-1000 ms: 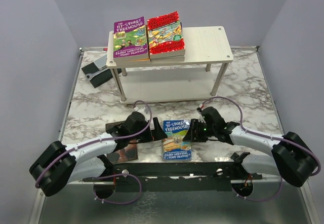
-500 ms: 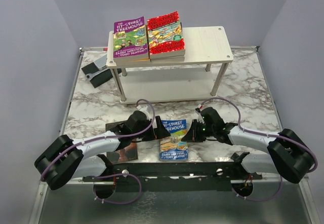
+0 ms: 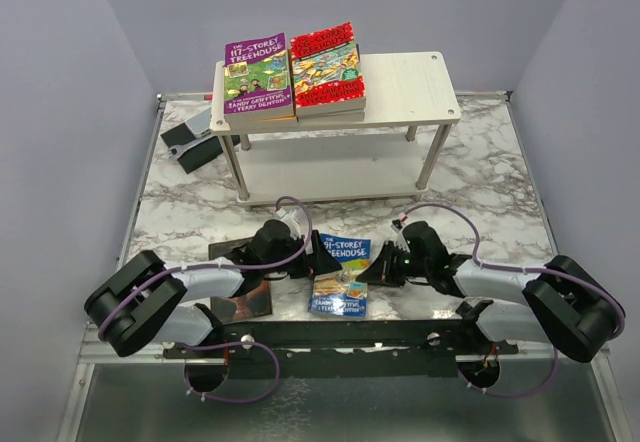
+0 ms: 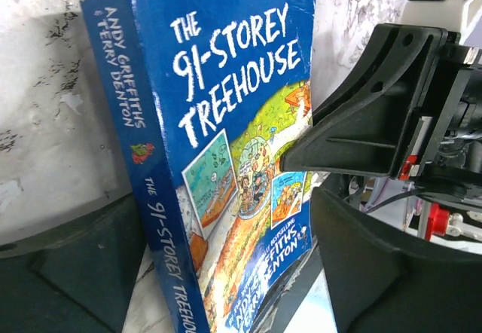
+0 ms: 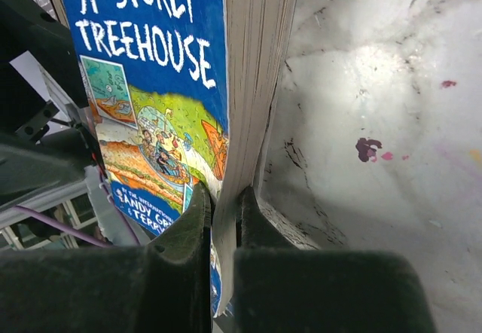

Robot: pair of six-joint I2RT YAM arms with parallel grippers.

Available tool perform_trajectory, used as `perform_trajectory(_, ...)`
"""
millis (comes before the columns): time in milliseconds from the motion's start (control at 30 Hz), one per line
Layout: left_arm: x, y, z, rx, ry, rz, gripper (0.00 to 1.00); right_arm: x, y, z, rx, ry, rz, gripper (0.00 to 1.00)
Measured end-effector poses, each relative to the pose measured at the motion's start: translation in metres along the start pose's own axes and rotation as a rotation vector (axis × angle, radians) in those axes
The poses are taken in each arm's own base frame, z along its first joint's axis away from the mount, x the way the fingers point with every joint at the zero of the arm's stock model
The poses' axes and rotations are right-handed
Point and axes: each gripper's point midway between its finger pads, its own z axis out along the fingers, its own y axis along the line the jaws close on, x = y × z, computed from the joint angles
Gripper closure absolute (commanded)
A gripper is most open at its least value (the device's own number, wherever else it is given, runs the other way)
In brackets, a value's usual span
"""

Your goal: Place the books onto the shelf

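Observation:
A blue "91-Storey Treehouse" book [image 3: 342, 274] stands tilted on the marble table between my two grippers. My right gripper [image 3: 372, 272] is shut on its page edge, and the right wrist view shows both pads of that gripper [image 5: 224, 197] pinching the pages of the blue book [image 5: 151, 62]. My left gripper [image 3: 305, 260] is open at the spine side; in its own view the blue book [image 4: 226, 145] lies between its wide-apart fingers [image 4: 392, 273]. The shelf [image 3: 410, 87] stands at the back with a purple book [image 3: 258, 77] and a red book [image 3: 327, 65] stacked on its top board.
A dark book [image 3: 250, 302] lies flat under my left forearm near the front edge. A grey-black device [image 3: 190, 140] rests at the back left beside the shelf leg. The shelf's lower board [image 3: 330, 172] carries nothing. Grey walls close in both sides.
The blue book has shifted a little left and leaned over. My right gripper has closed on its page edge. My left arm has drawn in closer to the book.

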Motion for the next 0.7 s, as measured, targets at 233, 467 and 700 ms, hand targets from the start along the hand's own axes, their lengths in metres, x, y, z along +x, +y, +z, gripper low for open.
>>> perform_trajectory(233,0.009,0.008,0.004,-0.015,0.048,-0.005,0.65,0.003,0.0,-0.004,-0.017,-0.011,0.024,0.99)
perform_trajectory(467,0.016,0.004,0.001,-0.001,0.091,-0.019,1.0,0.009,-0.002,-0.009,-0.03,-0.013,0.037,0.99)
perform_trajectory(700,0.019,-0.012,-0.009,0.034,0.102,-0.022,1.0,0.016,0.003,-0.017,-0.074,-0.021,0.043,0.88)
